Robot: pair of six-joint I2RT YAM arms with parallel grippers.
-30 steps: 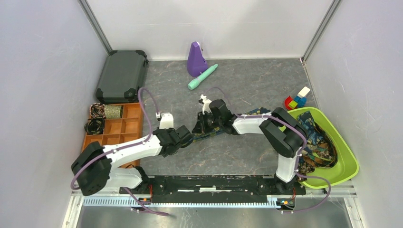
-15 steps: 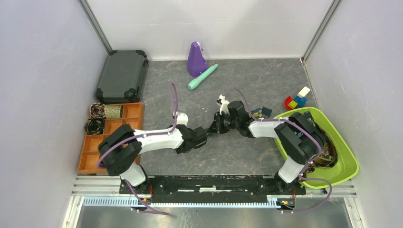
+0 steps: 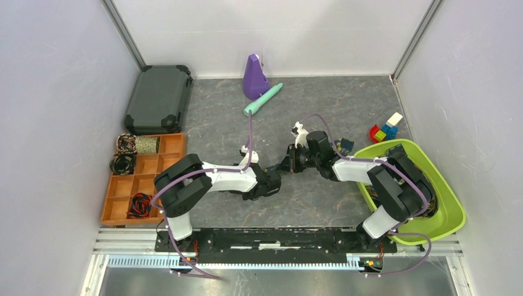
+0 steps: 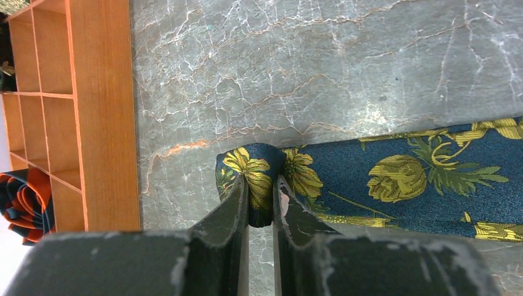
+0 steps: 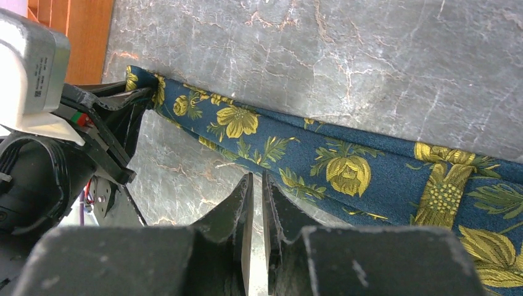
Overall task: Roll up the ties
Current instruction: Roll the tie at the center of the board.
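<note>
Status: the roll is being started, by my reading.

Location of work: the tie (image 4: pixel 401 179), navy with yellow flowers, lies flat on the table (image 4: pixel 321 61) as a long strip. Its narrow end is doubled over into a small fold just beside the tray (image 4: pixel 105 111). In the top view the strip runs off under the right arm toward the bin (image 3: pixel 453 209).

Left gripper (image 4: pixel 262 185): the jaws are drawn almost together and pinch the folded end between them. The hold is on that fold only.

Right gripper (image 5: pixel 257 179): the jaws stand nearly closed, with a thin slit between. The tips sit at the near edge of the strip. Whether any cloth is caught in them cannot be told.

Risks noted:
- The pinch covers little cloth. A pull along the strip may draw the fold out and lose the start of the coil.
- If the wrist turns off square to the strip, the coil winds crooked and telescopes.
- The two grippers work close together, so a turn of either may strike the other.
- The far length under the right arm may snag or drag, loosening the roll.
</note>
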